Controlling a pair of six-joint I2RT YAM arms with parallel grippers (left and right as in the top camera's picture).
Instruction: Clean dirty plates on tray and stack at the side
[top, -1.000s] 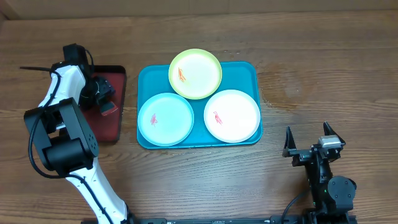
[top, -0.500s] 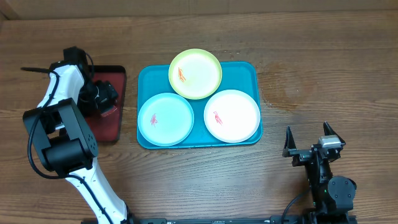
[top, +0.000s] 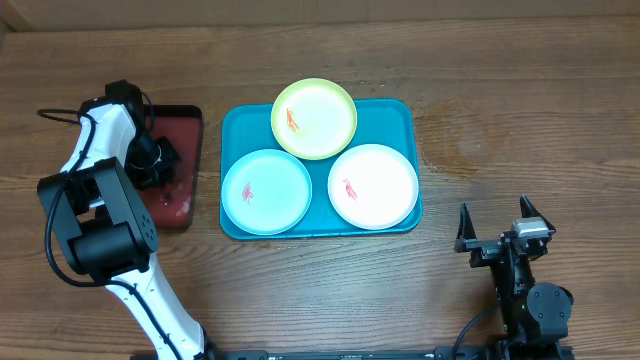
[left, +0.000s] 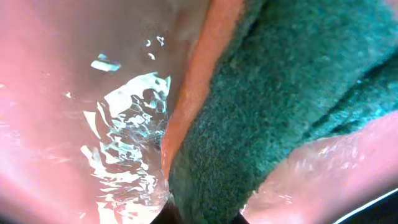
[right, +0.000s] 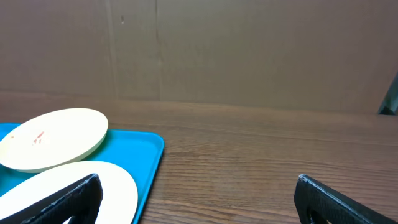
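Note:
Three plates lie on the turquoise tray (top: 405, 112): a yellow-green one (top: 314, 118) at the back, a mint-blue one (top: 266, 190) front left and a white one (top: 373, 186) front right. Each has a small red-orange smear. My left gripper (top: 160, 160) is down in the dark-red tray (top: 178, 205). In the left wrist view its fingertips (left: 208, 214) sit on either side of a sponge (left: 267, 106) with a green scouring face and an orange body. My right gripper (top: 492, 226) is open and empty over bare table, right of the tray.
The dark-red tray's floor (left: 74, 93) looks wet and shiny. The right wrist view shows the yellow-green plate (right: 56, 138), the white plate (right: 118, 186), the turquoise tray's edge (right: 146, 152), bare wood to the right and a cardboard wall (right: 249, 50) behind.
My left gripper has moved a little within the dark-red tray and drawn in on the sponge. The right arm and the plates have not moved.

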